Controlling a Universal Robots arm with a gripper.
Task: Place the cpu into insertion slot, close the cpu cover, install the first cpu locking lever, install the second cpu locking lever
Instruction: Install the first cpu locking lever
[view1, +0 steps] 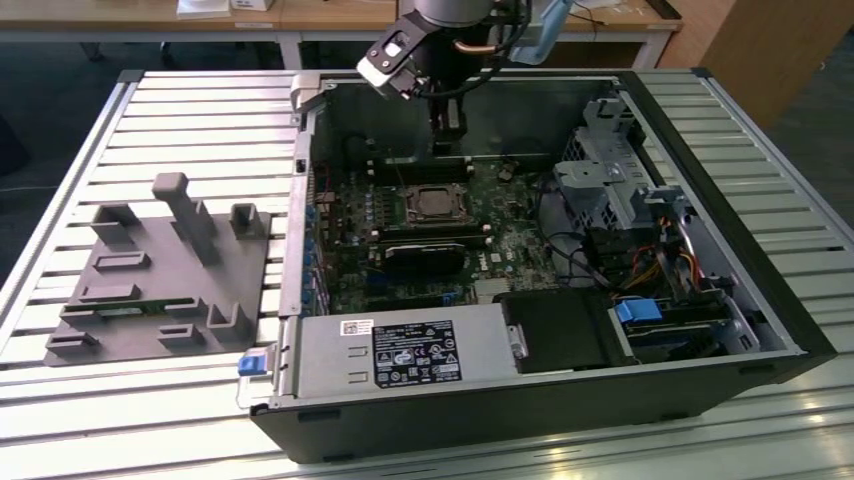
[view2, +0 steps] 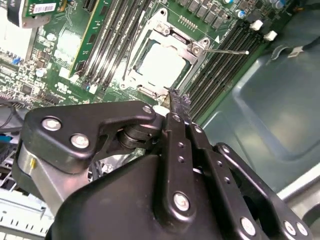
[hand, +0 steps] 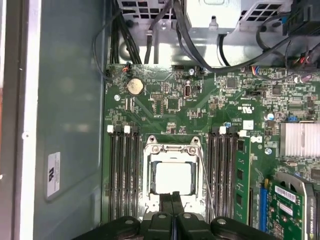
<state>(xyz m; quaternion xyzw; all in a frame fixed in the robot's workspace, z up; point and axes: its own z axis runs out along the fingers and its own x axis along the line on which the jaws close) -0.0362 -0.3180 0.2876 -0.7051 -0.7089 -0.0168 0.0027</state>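
- Dull silver square cpu (hand: 173, 177) sits under the thin silvery metal frame cpu cover (hand: 148, 170).
- Black gripper (hand: 172, 196): fingers clenched together, empty, hovering above the board and cover.
- Risk: thin wire locking lever (view2: 227, 50) looks unlatched; a glancing push may slip and scrape the green motherboard (hand: 165, 107).

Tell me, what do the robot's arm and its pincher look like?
The arm is dark grey and round, with a pale blue cap and a coppery cable beside it. A black-and-silver box sticks out from its side. The gripper is black, built from chunky links with shiny silver screws, ending in two thin fingers.
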